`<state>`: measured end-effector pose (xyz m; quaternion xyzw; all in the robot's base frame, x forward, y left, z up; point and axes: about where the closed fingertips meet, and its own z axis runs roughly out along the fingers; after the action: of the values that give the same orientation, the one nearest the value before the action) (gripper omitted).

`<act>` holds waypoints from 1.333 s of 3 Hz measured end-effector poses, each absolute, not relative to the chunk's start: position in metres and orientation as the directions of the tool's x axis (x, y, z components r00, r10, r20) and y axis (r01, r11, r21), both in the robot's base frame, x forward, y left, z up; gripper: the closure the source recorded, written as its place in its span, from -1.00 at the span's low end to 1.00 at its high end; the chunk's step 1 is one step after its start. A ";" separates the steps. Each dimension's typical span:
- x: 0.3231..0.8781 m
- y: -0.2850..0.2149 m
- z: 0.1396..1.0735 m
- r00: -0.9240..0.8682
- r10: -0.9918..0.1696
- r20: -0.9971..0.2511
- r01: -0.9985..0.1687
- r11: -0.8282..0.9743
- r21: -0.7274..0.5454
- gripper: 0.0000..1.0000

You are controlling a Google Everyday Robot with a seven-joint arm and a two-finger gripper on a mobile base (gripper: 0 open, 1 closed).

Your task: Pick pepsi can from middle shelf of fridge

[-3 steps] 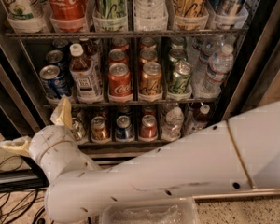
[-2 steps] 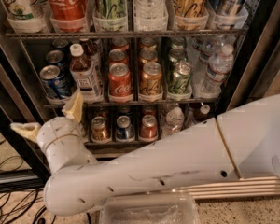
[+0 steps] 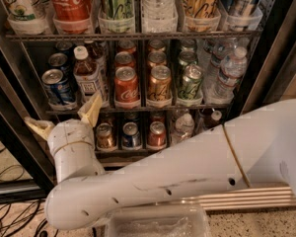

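The pepsi can [image 3: 59,87] is short and blue with a silver top. It stands at the front left of the middle shelf [image 3: 138,108] of the fridge [image 3: 259,78]; a second blue can [image 3: 57,62] stands behind it. My gripper [image 3: 65,118] is open, with its cream fingers [image 3: 91,110] spread. It sits just below and in front of the pepsi can, at the level of the shelf's front rail, and holds nothing. My white arm crosses the lower part of the view.
A brown bottle [image 3: 87,76], a red Coca-Cola can [image 3: 126,86], an orange-brown can [image 3: 160,86], a green can [image 3: 191,82] and water bottles [image 3: 230,72] share the shelf. Tall cans fill the rack above. Short cans [image 3: 130,135] stand below. A clear tub [image 3: 158,222] and cables [image 3: 10,216] lie on the floor.
My gripper has risen and moved right, from the lower shelf's level up to the middle shelf's front rail, below the pepsi can. The cans have not moved.
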<state>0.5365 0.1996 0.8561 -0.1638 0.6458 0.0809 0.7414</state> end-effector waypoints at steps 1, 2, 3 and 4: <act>0.536 0.200 0.856 0.153 -0.092 -0.984 -0.331 0.933 -0.138 -1.00; 0.531 0.204 0.855 0.168 -0.077 -0.983 -0.320 0.939 -0.129 -0.80; 0.526 0.217 0.850 0.168 -0.059 -0.984 -0.328 0.938 -0.112 -0.50; 0.527 0.225 0.847 0.173 -0.056 -0.983 -0.320 0.941 -0.110 -0.46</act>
<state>0.5273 0.2255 0.8468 -0.1475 0.6370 0.0881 0.7514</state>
